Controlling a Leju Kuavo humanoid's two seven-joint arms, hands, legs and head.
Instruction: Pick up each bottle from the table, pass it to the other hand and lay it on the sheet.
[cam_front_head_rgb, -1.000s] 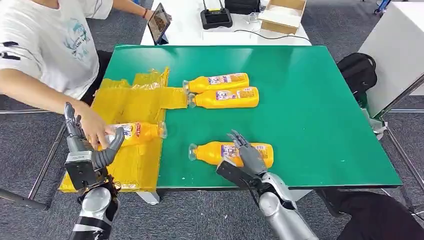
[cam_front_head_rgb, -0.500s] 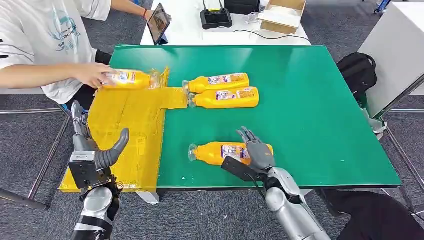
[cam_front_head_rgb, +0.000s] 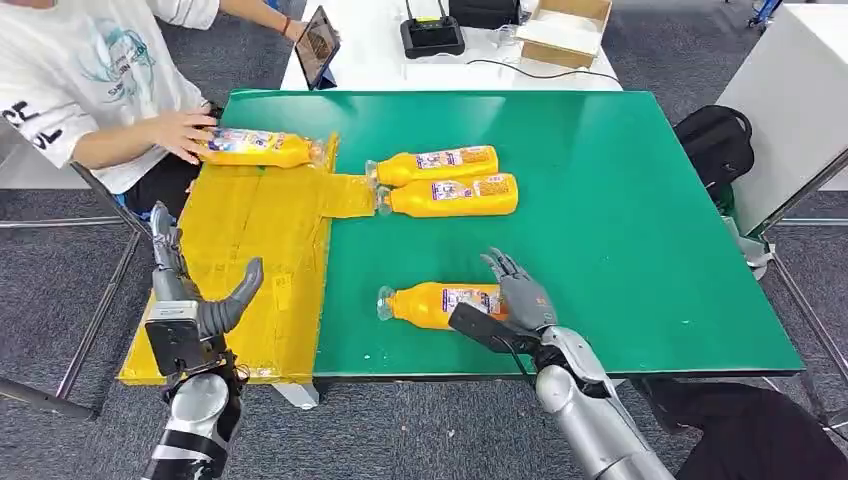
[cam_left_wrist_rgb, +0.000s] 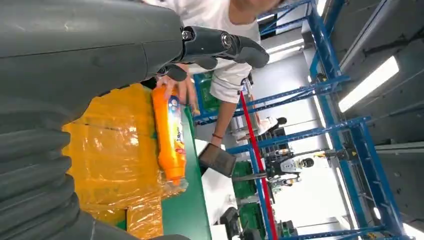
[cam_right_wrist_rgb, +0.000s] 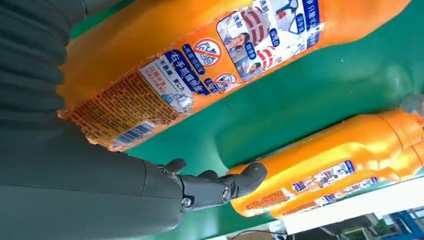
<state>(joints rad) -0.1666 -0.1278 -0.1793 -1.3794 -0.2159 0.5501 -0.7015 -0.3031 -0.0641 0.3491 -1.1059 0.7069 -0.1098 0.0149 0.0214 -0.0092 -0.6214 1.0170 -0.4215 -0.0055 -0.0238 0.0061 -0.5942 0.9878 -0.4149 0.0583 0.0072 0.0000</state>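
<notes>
From up high, the right hand (cam_front_head_rgb: 515, 300) is reaching over the near bottle (cam_front_head_rgb: 440, 303), fingers spread, gripping nothing; next it needs to close round it. The left hand (cam_front_head_rgb: 190, 295) is waiting open by the yellow sheet (cam_front_head_rgb: 250, 230). A person's hand (cam_front_head_rgb: 185, 132) is touching another bottle (cam_front_head_rgb: 255, 148) there.

From the right wrist, the near bottle is lying close beside the palm, with two more bottles beyond

Head view looks down at green table (cam_front_head_rgb: 600, 220); wrist views sit close.
</notes>
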